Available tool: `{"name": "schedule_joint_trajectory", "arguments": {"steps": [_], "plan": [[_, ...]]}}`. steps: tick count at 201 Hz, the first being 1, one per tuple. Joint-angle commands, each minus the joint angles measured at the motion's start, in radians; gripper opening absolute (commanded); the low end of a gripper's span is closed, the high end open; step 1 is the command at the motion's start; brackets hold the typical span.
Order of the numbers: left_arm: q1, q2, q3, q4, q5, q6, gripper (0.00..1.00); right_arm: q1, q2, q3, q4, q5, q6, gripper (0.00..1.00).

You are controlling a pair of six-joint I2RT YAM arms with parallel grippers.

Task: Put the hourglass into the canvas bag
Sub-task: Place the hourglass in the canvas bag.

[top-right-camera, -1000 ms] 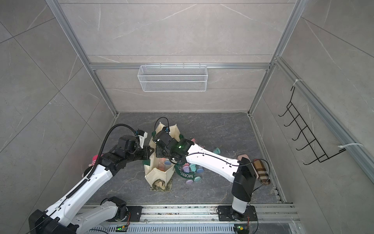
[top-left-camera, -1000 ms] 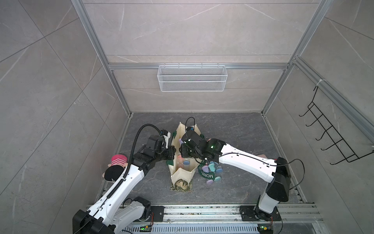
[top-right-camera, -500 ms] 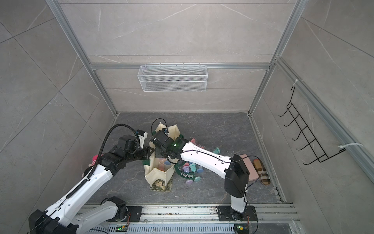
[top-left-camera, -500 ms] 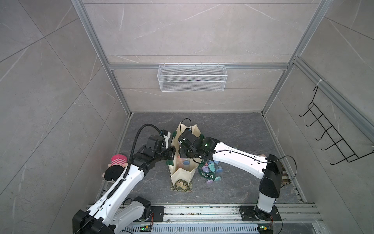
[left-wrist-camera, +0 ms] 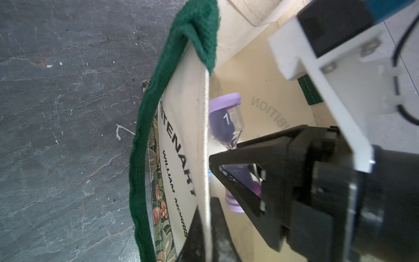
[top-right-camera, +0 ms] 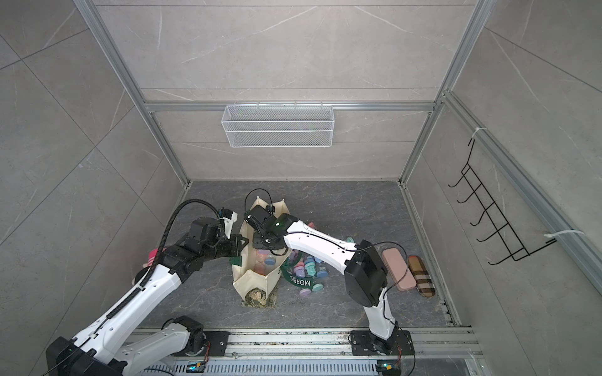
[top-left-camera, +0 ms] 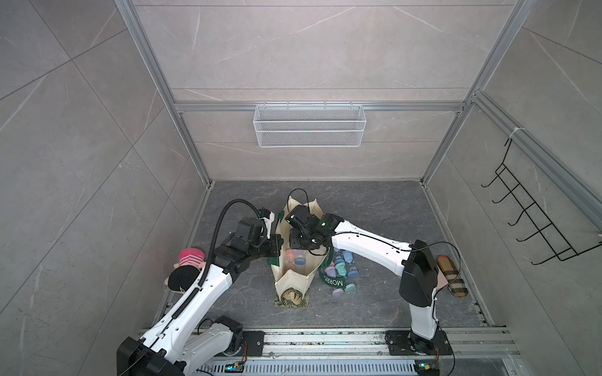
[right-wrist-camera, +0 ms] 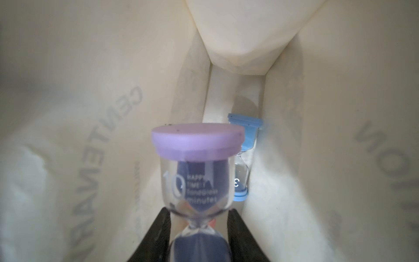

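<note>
One plush doll (top-left-camera: 189, 260) in a striped pink hat lies at the far left, partly behind the left arm. The left gripper (left-wrist-camera: 205, 224) is pinched shut on the left wall of the single canvas bag (top-left-camera: 290, 280), which stands open at mid-floor; one of its two green handles (left-wrist-camera: 145, 158) droops outside that wall, and the other, lettered MORRIS (top-left-camera: 332, 280), trails to the right. Inside the mouth, the right gripper (right-wrist-camera: 199, 223) is clamped on the thin neck of the purple hourglass (right-wrist-camera: 197, 145), which is marked 10 and held above the bag's bottom. One blue hourglass (right-wrist-camera: 246, 136) lies deeper in; a pink shape beside it is too blurred to name. Right of the bag is a heap of loose hourglasses (top-right-camera: 311, 270) showing at least six caps, the strap and the right arm covering the rest. Farther right lie one pink case (top-right-camera: 397, 270), largely hidden by the arm in a top view, and one plaid slipper (top-left-camera: 451, 276).
</note>
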State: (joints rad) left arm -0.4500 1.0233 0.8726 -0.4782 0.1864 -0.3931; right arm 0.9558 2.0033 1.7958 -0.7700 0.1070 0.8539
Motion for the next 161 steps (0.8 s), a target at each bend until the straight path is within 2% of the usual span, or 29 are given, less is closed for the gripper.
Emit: {"name": "schedule_joint_trajectory", "arguments": {"steps": [1,114,161], "plan": [[-0.005,-0.021,0.016,0.024,0.025,0.007,0.00,-0.004,0.030,0.060,-0.053,0.006,0.014,0.00],[-0.004,-0.025,0.016,0.023,0.025,0.009,0.00,-0.029,0.116,0.067,-0.080,-0.010,0.035,0.00],[-0.006,-0.026,0.014,0.022,0.024,0.007,0.00,-0.030,0.123,0.056,-0.069,-0.019,0.034,0.18]]}}
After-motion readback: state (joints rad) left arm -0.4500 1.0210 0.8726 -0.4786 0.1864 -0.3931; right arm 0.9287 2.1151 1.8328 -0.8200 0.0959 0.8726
